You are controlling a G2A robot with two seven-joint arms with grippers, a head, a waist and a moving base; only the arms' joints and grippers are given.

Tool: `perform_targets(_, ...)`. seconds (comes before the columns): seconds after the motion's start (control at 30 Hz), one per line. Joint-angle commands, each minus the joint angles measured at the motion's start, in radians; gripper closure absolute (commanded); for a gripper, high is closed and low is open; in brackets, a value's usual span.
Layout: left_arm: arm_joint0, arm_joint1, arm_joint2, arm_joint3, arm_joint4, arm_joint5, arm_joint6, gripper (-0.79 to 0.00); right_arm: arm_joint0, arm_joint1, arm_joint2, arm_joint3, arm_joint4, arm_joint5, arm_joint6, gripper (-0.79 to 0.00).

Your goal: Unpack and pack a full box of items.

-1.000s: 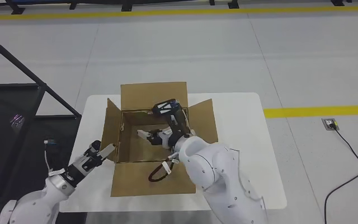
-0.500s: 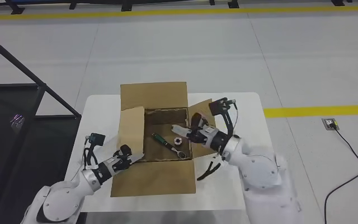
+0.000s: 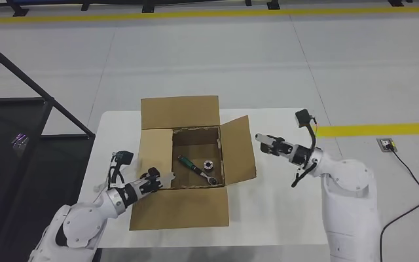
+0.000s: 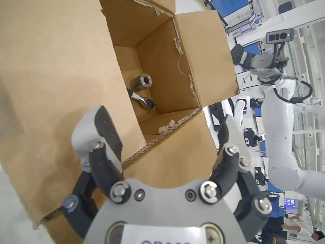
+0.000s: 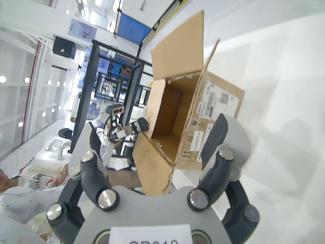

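Note:
An open cardboard box (image 3: 180,112) stands mid-table with all but its left flap spread. On its floor lie a ratchet wrench (image 3: 194,165) with a green handle and a steel socket (image 3: 209,164); the left wrist view shows the socket (image 4: 142,81) upright beside the wrench head (image 4: 143,102). My left gripper (image 3: 167,177) hangs open at the box's front left corner, against the left flap (image 4: 50,82), its fingers (image 4: 106,130) holding nothing. My right gripper (image 3: 258,138) is open and empty over bare table, just right of the right flap (image 3: 237,149), facing the box (image 5: 177,112).
The white table (image 3: 281,196) has free room right of the box and along its front edge. A black metal frame (image 3: 39,111) stands off the table's left side. The front flap (image 3: 180,208) lies flat toward me.
My right arm has drawn out of the box and away to the right, uncovering the wrench and socket. My left gripper has moved in to the left flap, which now is folded in over the box's left side.

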Motion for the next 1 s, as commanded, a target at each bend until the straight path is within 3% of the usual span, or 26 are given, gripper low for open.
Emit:
perform_targets(0.0,-0.003,0.000,0.005,0.004,0.003,0.004,0.000,-0.785,0.061,0.009,-0.025,0.082,-0.013,-0.005,0.077,-0.785)
perform_targets(0.17,-0.005,0.000,0.007,0.007,0.003,0.008,0.005,-0.785,0.149,0.018,-0.108,0.172,0.040,-0.107,0.186,-0.785)
perform_targets(0.47,0.017,0.002,-0.024,-0.022,-0.037,0.001,0.044,-0.785,0.174,0.042,-0.347,0.087,0.189,-0.125,0.167,-0.785)
perform_targets(0.63,0.060,0.009,-0.123,-0.046,-0.111,-0.021,0.078,-0.785,0.249,0.043,-0.470,0.180,0.158,-0.134,0.141,-0.785)
perform_targets(0.83,0.134,0.023,-0.300,-0.021,-0.242,-0.058,0.053,-0.785,0.356,0.015,-0.607,0.363,0.122,-0.088,0.062,-0.785)
perform_targets(0.97,0.169,0.027,-0.361,0.012,-0.282,-0.065,0.062,-0.785,0.412,-0.008,-0.679,0.474,0.124,-0.090,0.005,-0.785)
